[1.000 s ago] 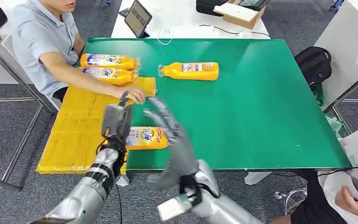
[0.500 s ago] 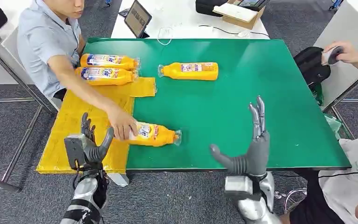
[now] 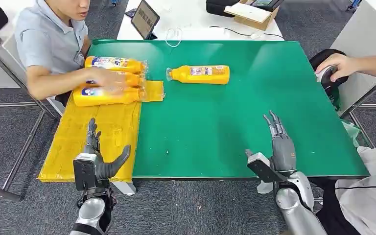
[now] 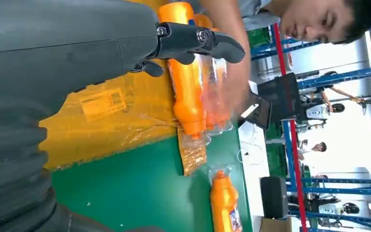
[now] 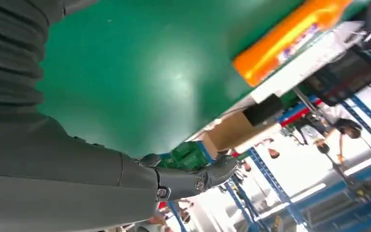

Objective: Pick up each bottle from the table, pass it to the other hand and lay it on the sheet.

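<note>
Nearest the camera, at the front edge of the green table [image 3: 235, 127], both robot hands are hanging empty. The left hand [image 3: 94, 164] is hovering over the near end of the yellow sheet [image 3: 85, 139] with its fingers spread wide and thumb out; the right hand [image 3: 278, 147] is standing upright at the table's near right edge, fingers straight and apart, holding nothing.

Farther back, the sheet is lying along the table's left side and overhanging its edge. Three orange bottles are lying on their sides at the sheet's far end, close together: the nearest bottle [image 3: 105, 96], a middle bottle [image 3: 127, 78] partly hidden, and the farthest bottle [image 3: 113, 63]. A person [image 3: 49, 41] in a grey shirt is sitting at the table's left, with a blurred hand [image 3: 103, 78] reaching over these bottles. A fourth bottle [image 3: 199, 74] is lying alone on the bare green surface, well apart from the sheet, cap pointing left.

Beyond the green table, a white table [image 3: 196, 22] is carrying a tablet [image 3: 144, 18], a cable and a cardboard box [image 3: 252, 14]. At the right, another person's hand [image 3: 335, 66] is holding a small rounded device above a black backpack [image 3: 329, 68] on the grey carpet.
</note>
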`<state>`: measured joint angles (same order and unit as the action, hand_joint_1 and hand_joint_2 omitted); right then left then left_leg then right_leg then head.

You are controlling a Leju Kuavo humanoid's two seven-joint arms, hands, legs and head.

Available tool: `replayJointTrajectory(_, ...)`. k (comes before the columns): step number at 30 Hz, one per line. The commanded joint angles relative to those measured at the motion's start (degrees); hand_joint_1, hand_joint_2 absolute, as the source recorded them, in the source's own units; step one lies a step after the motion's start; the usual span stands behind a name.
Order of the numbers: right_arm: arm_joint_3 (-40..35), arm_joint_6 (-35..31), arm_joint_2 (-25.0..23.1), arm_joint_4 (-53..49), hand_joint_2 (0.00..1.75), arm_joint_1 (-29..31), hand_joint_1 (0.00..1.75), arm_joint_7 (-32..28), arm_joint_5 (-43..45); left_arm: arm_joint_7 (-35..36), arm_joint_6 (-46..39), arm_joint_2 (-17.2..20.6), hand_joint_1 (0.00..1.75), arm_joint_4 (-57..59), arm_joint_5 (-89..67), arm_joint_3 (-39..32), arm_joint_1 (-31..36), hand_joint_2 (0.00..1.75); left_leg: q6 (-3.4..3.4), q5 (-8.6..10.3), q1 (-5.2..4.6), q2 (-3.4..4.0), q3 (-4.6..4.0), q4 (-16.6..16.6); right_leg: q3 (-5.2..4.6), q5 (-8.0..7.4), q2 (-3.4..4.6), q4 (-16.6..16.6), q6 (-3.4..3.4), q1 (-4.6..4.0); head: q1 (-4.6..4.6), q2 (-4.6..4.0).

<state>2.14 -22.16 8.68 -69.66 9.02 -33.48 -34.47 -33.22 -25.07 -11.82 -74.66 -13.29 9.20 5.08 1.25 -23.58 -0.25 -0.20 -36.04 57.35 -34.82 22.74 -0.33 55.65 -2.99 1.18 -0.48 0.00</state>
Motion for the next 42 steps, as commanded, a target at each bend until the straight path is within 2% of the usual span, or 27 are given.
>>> replayJointTrajectory(1,-0.9,0.6,1.0,20.5,1.75,12.6,0.0,0.5,-5.5,-1.4,-2.6,0.9,0.0,1.1,-2.0,3.0,1.7,1.75,-0.05,-0.1,0.04,0.21,0.25,0.0,0.22,0.01,0.22,-0.1,0.09,-0.05,-0.02,0.0)
replayJointTrajectory(8,-7.8,0.6,0.5,30.5,1.75,20.9,0.0,1.0,-11.5,-1.7,-1.8,1.1,0.0,0.5,-2.6,6.3,2.3,1.75,-0.03,-0.11,0.05,0.3,0.35,0.1,0.31,0.01,0.3,0.0,0.13,-0.06,0.0,0.0)
replayJointTrajectory(13,-8.5,2.3,-0.8,33.3,1.75,22.7,0.0,1.4,-10.8,-2.0,-3.3,1.4,0.0,-0.1,-4.5,7.2,2.0,1.75,0.02,0.01,0.02,0.18,0.18,0.0,0.16,-0.04,0.18,0.0,0.04,-0.03,0.0,0.0)
replayJointTrajectory(14,-8.7,2.9,-1.1,34.6,1.75,23.3,0.0,1.8,-10.8,-2.0,-3.2,1.4,0.0,-0.1,-4.5,7.4,2.2,1.75,-0.03,-0.1,0.05,0.24,0.39,0.0,0.34,0.05,0.24,0.0,0.11,-0.06,0.0,0.0)
replayJointTrajectory(16,-8.7,3.6,-1.5,36.1,1.75,24.3,0.0,1.6,-10.3,-2.1,-3.1,1.6,0.0,0.0,-4.6,7.7,2.6,1.75,0.03,0.03,0.02,0.12,0.15,0.0,0.15,-0.04,0.12,0.0,0.03,-0.03,0.02,0.0)
replayJointTrajectory(20,-9.0,3.4,-1.7,36.6,1.75,24.4,0.0,1.3,-10.5,-2.1,-3.1,1.7,0.0,0.3,-4.6,7.8,2.7,1.75,-0.02,-0.09,0.06,0.18,0.42,0.0,0.4,0.06,0.18,0.0,0.11,-0.07,0.0,0.0)
replayJointTrajectory(25,-12.2,1.7,-3.0,41.1,1.75,26.6,0.0,-0.8,-12.4,-2.3,-3.0,1.6,0.0,1.8,-4.8,8.7,4.0,1.75,0.01,0.02,0.03,0.14,0.21,0.0,0.2,-0.03,0.14,0.0,0.06,-0.03,0.0,0.0)
replayJointTrajectory(26,-12.6,2.3,-3.6,41.6,1.75,27.2,0.0,-1.0,-12.4,-2.5,-3.2,1.5,0.0,2.2,-4.9,8.9,4.3,1.75,-0.04,-0.08,0.06,0.22,0.39,0.0,0.36,0.03,0.23,0.0,0.12,-0.07,0.0,0.0)
replayJointTrajectory(32,-13.7,4.5,-7.2,44.4,1.75,29.9,0.0,-2.5,-11.1,-3.0,-4.8,1.3,0.0,3.9,-6.0,9.7,5.7,1.75,0.02,0.05,-0.01,0.15,0.16,0.0,0.12,-0.04,0.14,0.0,0.03,0.0,0.0,0.0)
replayJointTrajectory(33,-13.6,5.0,-7.6,44.7,1.75,30.0,0.0,-2.5,-10.7,-3.1,-5.0,1.3,0.0,4.1,-6.1,9.7,5.8,1.75,-0.04,-0.09,0.05,0.28,0.38,0.1,0.32,0.05,0.27,0.1,0.12,-0.06,0.0,0.0)
replayJointTrajectory(35,-13.8,5.5,-8.3,45.2,1.75,30.3,0.0,-2.7,-10.5,-3.2,-5.2,1.3,0.0,4.4,-6.2,9.8,6.0,1.75,0.02,0.05,0.01,0.14,0.17,0.0,0.14,-0.04,0.13,0.0,0.03,-0.01,0.0,0.0)
replayJointTrajectory(39,-15.4,4.3,-8.6,46.8,1.75,30.7,0.0,-1.1,-12.0,-3.3,-5.4,1.4,0.0,4.5,-6.0,10.1,6.0,1.75,-0.01,-0.05,0.05,0.16,0.36,0.0,0.33,0.05,0.15,0.0,0.09,-0.05,0.0,0.0)
replayJointTrajectory(41,-16.6,5.4,-8.4,48.8,1.75,31.7,0.0,3.1,-13.3,-3.2,-6.1,1.7,0.0,4.1,-5.8,10.2,5.7,1.75,0.03,0.06,0.01,0.08,0.16,0.0,0.15,-0.03,0.07,0.0,0.03,-0.01,0.02,0.0)
replayJointTrajectory(42,-17.3,5.4,-8.3,49.2,1.75,32.1,0.0,5.4,-14.2,-3.1,-6.2,1.9,0.0,3.7,-5.7,10.2,5.5,1.75,-0.02,-0.07,0.06,0.18,0.41,0.0,0.38,0.06,0.18,0.0,0.1,-0.06,0.0,0.0)
